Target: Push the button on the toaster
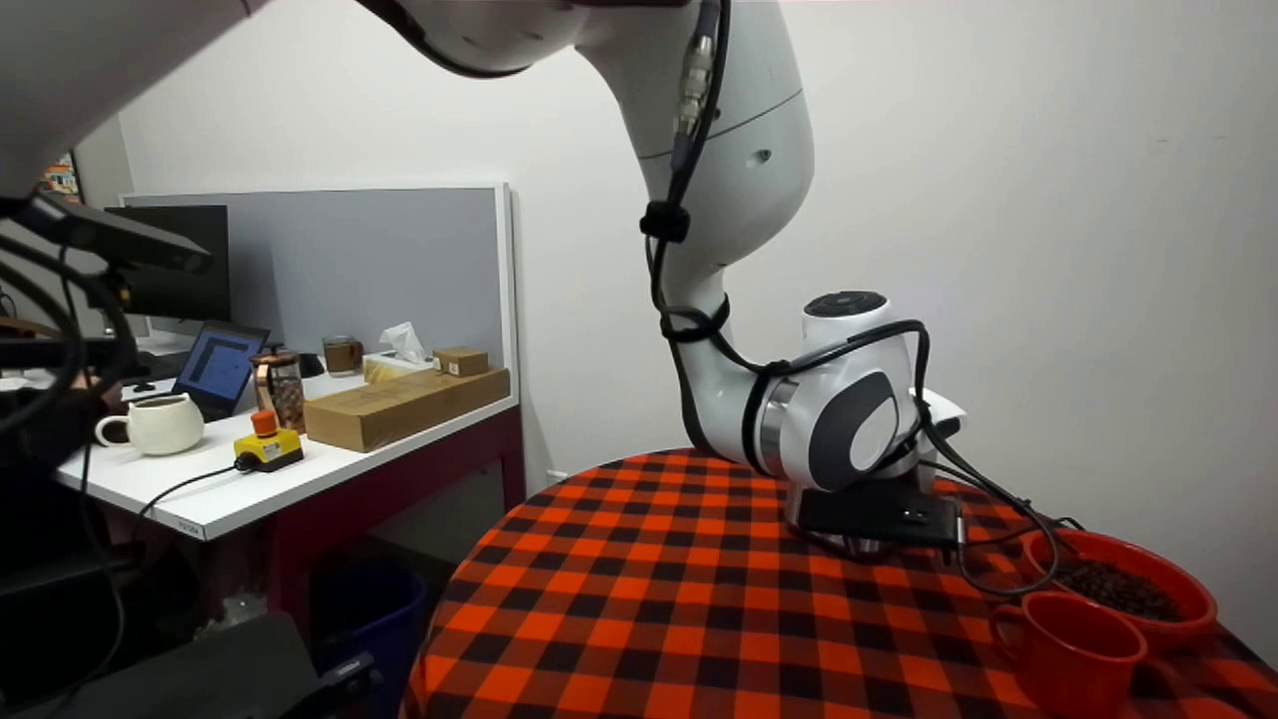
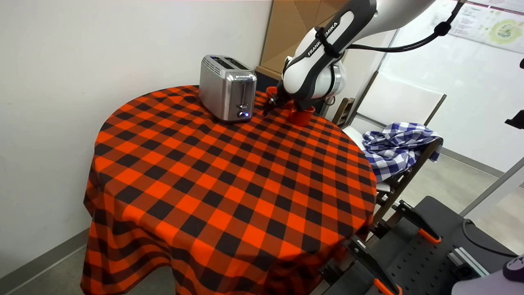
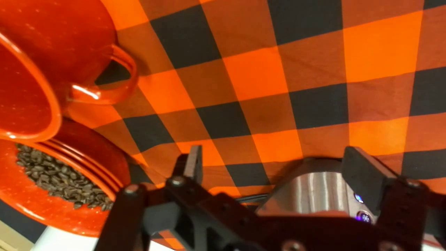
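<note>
Gripper (image 3: 273, 151), spread wide and empty near the toaster (image 2: 226, 88), which stands on the cloth (image 2: 229, 176) by the wall (image 2: 102, 45), could miss the small lit buttons (image 3: 364, 217) or skid the toaster backward if one splayed finger (image 3: 364, 174) lands off-centre.

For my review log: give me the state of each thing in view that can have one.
Gripper: open, holding nothing.
Toaster: upright, blue lights on, lever low.
Red mug: upright.
Red bowl: upright, holding dark beans.
Laptop: open and lit.
Tissue box: tissue sticking out.
Blue-checked cloth: crumpled.
Red tablecloth: spread out.
Emergency stop: cannot tell if pressed.
</note>
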